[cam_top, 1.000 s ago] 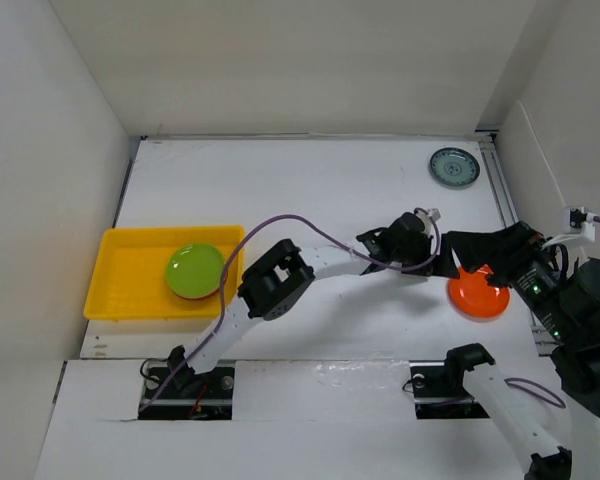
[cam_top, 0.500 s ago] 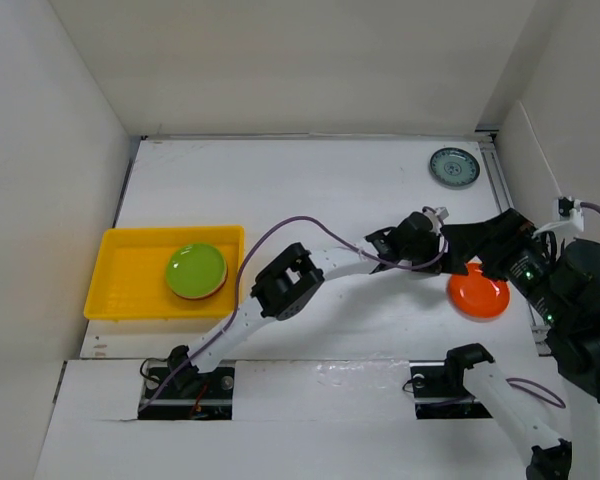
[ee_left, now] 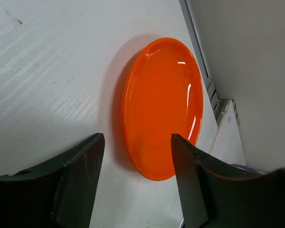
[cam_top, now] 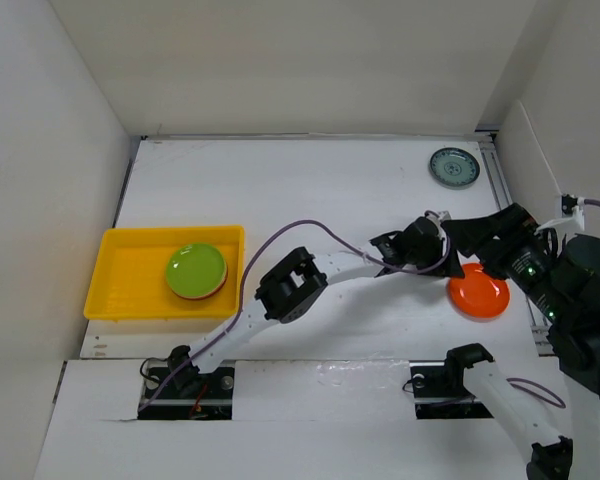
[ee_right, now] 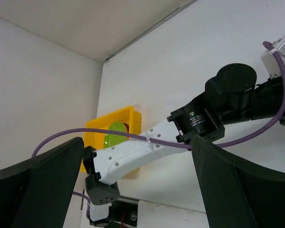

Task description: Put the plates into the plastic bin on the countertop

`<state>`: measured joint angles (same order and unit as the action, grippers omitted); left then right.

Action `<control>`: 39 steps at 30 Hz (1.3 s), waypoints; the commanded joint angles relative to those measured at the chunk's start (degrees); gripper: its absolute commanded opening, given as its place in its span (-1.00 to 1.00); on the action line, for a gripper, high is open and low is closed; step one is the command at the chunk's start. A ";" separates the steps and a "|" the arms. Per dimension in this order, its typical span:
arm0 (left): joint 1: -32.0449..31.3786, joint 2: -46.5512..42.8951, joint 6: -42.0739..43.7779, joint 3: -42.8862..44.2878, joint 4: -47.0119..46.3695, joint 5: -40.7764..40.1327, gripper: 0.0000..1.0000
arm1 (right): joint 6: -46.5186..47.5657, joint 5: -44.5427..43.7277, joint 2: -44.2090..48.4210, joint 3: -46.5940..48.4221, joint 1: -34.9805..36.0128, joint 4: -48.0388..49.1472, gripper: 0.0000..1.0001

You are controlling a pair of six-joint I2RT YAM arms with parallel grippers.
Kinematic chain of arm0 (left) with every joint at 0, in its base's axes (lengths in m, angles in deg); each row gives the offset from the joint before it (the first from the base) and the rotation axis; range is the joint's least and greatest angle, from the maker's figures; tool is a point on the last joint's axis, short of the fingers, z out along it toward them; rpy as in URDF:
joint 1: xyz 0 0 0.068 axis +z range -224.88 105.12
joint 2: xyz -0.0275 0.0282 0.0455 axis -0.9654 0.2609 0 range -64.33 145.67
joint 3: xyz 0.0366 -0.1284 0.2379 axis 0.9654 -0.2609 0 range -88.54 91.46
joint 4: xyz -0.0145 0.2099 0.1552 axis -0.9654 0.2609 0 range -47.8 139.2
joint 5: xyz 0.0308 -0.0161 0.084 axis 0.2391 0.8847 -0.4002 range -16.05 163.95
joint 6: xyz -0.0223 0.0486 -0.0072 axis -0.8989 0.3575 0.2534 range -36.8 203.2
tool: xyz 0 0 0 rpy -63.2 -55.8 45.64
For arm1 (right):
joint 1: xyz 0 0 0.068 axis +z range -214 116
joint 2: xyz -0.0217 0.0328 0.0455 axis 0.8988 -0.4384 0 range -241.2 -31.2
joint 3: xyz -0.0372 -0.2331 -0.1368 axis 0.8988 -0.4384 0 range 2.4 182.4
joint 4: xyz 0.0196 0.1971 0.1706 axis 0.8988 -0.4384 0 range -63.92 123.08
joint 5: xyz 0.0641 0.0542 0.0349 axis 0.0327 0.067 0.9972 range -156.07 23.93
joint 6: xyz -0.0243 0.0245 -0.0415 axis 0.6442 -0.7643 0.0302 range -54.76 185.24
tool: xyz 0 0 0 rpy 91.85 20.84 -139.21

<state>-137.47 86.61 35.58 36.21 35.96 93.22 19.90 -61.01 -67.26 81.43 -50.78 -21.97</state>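
An orange plate (cam_top: 480,293) (ee_left: 161,107) lies flat on the white countertop (cam_top: 310,200) at the right. My left gripper (cam_top: 450,262) (ee_left: 137,190) reaches it from the left, open, with the plate's near rim between its fingers (ee_left: 80,180) and a gap still showing. Above that spot, my right gripper (cam_top: 467,233) (ee_right: 135,142) hangs wide open and holds nothing. The yellow plastic bin (cam_top: 120,270) (ee_right: 97,130) at the left holds a lime green plate (cam_top: 195,270) (ee_right: 115,133) lying on top of another plate. A grey-teal plate (cam_top: 453,167) sits at the back right.
White walls (cam_top: 50,180) close in the countertop on the left, back and right. A metal rail (cam_top: 503,190) (ee_left: 199,61) runs along the right edge just past the orange plate. My left arm (cam_top: 290,285) (ee_right: 133,154) with its purple cable stretches across the middle.
My left gripper has slid right up to the orange plate and its jaws have narrowed. The right arm has barely moved.
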 commanded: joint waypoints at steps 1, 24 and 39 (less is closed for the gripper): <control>-1.22 0.77 0.51 0.23 2.20 -0.90 0.05 | -0.89 1.88 0.81 0.43 0.59 0.55 1.00; -0.18 -7.65 -6.61 -13.34 -4.65 -4.76 -1.00 | -0.80 3.47 4.94 0.34 0.59 -0.59 1.00; 26.89 -57.92 -2.05 -52.05 6.05 -17.59 -1.00 | -0.89 2.30 -3.65 -26.19 0.59 32.85 1.00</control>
<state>-112.99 37.38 31.27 -12.05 39.26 79.34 19.17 -59.98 -66.47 57.69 -50.76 -5.12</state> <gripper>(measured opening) 0.021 0.999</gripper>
